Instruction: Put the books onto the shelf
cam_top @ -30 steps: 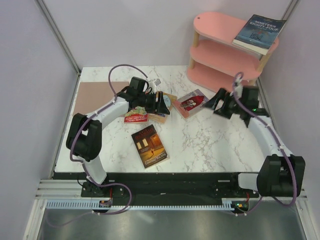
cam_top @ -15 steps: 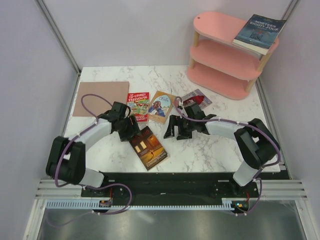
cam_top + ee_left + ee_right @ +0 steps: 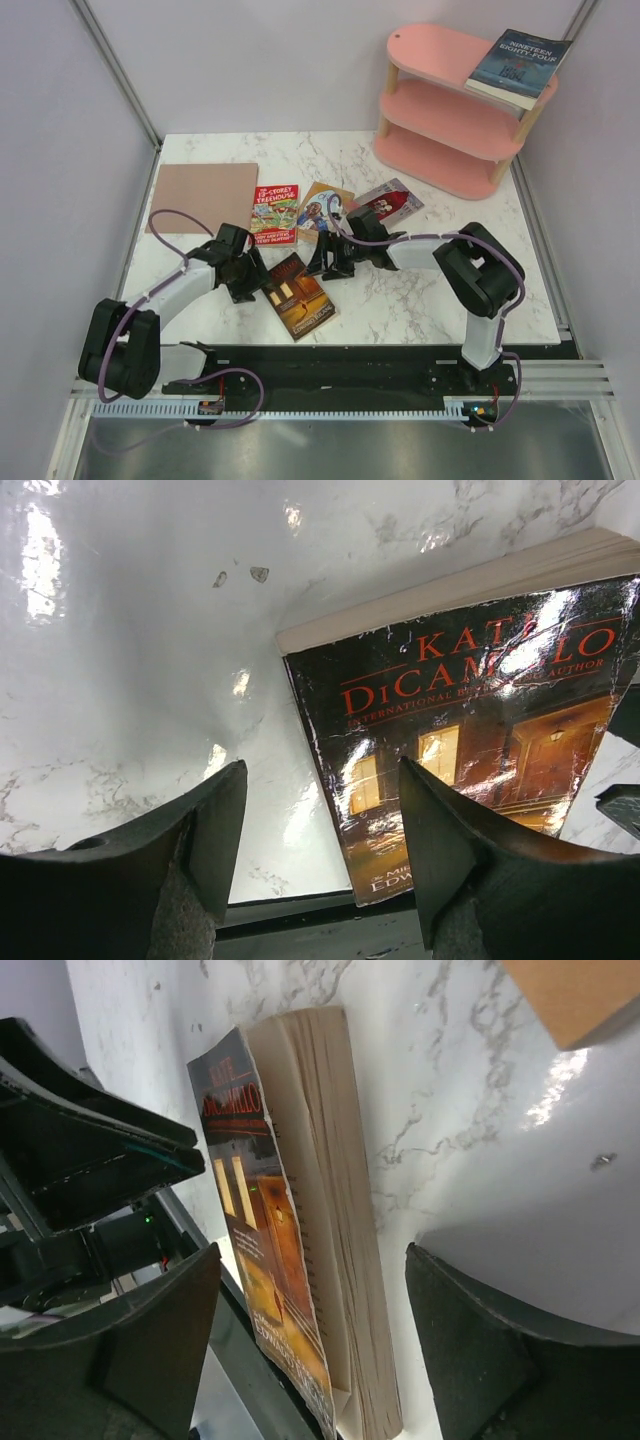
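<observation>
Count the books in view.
5: blue book on the shelf top; red book, tan book, pink-grey book side by side on the table; dark book nearer the front edge. Another may be hidden.

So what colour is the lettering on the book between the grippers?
Orange-red on the dark book, best in left wrist view.

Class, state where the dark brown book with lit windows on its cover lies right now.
In the top view the dark brown book lies near the front edge of the table, left of centre, between the left gripper and the right gripper.
</observation>
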`<state>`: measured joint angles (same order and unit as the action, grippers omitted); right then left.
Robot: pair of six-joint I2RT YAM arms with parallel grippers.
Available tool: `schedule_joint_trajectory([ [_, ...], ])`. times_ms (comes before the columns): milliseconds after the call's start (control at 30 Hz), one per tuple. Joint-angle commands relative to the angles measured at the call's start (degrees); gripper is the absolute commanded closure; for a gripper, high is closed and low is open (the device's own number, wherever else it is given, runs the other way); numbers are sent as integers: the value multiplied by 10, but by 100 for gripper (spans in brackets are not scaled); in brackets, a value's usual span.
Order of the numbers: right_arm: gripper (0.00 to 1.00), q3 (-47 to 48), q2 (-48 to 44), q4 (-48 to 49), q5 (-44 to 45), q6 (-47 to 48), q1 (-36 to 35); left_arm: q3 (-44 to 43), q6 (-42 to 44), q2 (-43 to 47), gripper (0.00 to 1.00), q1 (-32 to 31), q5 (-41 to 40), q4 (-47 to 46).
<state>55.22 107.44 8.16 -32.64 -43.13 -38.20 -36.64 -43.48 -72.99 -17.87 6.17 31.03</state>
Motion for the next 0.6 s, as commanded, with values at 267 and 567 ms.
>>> schedule_joint_trajectory([
  [267, 30, 20, 59, 69, -84, -47, -32, 2, -42, -80, 31, -8, 60, -127],
  [567, 100, 15, 48, 162, -116, -85, -35, -61, 1, -90, 32, -7, 95, -174],
])
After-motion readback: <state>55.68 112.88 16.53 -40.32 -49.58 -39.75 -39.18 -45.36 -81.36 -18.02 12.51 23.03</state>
